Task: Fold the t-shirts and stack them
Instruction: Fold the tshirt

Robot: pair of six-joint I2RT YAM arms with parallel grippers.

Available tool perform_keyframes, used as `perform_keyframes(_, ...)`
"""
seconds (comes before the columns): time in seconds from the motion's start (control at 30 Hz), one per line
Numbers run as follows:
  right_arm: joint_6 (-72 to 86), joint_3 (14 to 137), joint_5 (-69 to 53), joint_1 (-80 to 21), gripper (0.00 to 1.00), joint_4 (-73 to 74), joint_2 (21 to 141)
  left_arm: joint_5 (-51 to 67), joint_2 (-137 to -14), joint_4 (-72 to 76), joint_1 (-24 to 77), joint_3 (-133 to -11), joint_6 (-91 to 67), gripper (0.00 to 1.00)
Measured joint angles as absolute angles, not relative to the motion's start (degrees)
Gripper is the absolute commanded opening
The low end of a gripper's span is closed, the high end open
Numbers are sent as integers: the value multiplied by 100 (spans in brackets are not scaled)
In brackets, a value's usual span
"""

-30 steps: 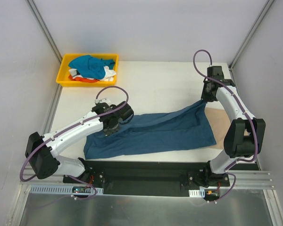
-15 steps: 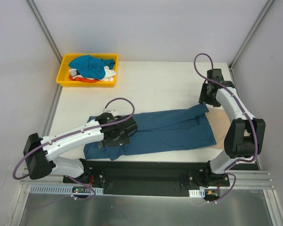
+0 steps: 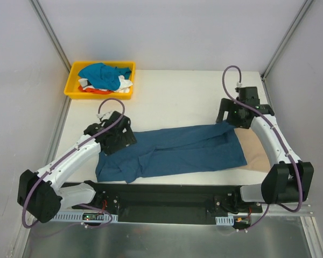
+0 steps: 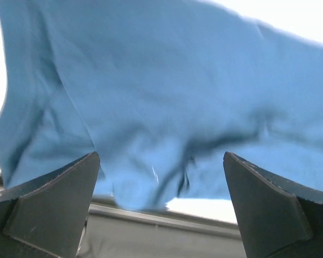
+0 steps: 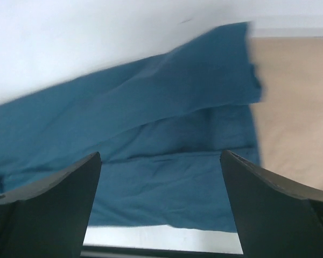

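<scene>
The dark teal-blue t-shirt [image 3: 177, 153] lies folded into a long band across the front of the table. Its right end covers part of a tan-beige t-shirt [image 3: 257, 151] lying flat beneath it. My left gripper [image 3: 117, 135] hovers over the band's left end, open, with only blue cloth [image 4: 167, 91] below its empty jaws [image 4: 160, 159]. Above the band's far right corner my right gripper [image 3: 229, 115] is open too and holds nothing [image 5: 160, 157]. In the right wrist view the teal shirt [image 5: 151, 134] meets the tan one [image 5: 293, 107].
A yellow tray [image 3: 71, 89] at the back left holds a heap of bright blue [image 3: 102, 75], white [image 3: 125, 86] and orange-red [image 3: 100, 92] shirts. Grey walls and metal frame posts enclose the table. The black base rail [image 3: 167, 201] runs along the near edge.
Both grippers opened and let go of the teal shirt, which dropped flat. The left gripper ended up close to where it had been; the right one drew away from the corner it held.
</scene>
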State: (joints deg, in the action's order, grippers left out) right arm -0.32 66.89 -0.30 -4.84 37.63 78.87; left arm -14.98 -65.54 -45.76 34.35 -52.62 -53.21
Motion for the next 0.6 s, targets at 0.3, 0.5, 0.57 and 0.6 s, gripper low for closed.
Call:
perform_keyframes(0.3, -209, 6370, -1546, -2508, 97, 2963, 7767, 274, -7102, -2620, 1245, -4523, -4471, 99)
perform_keyframes(0.5, -329, 6936, -2718, -4276, 97, 1931, 9262, 1251, -7931, -1769, 506, -4377, -4287, 97)
perform_keyframes(0.57, -408, 7389, -3063, -4635, 97, 1844, 9891, 1494, -8162, -1610, 331, -4324, -4250, 97)
perform_keyframes(0.6, -438, 7631, -3210, -4779, 97, 1739, 10208, 1590, -8250, -1564, 285, -4307, -4239, 97)
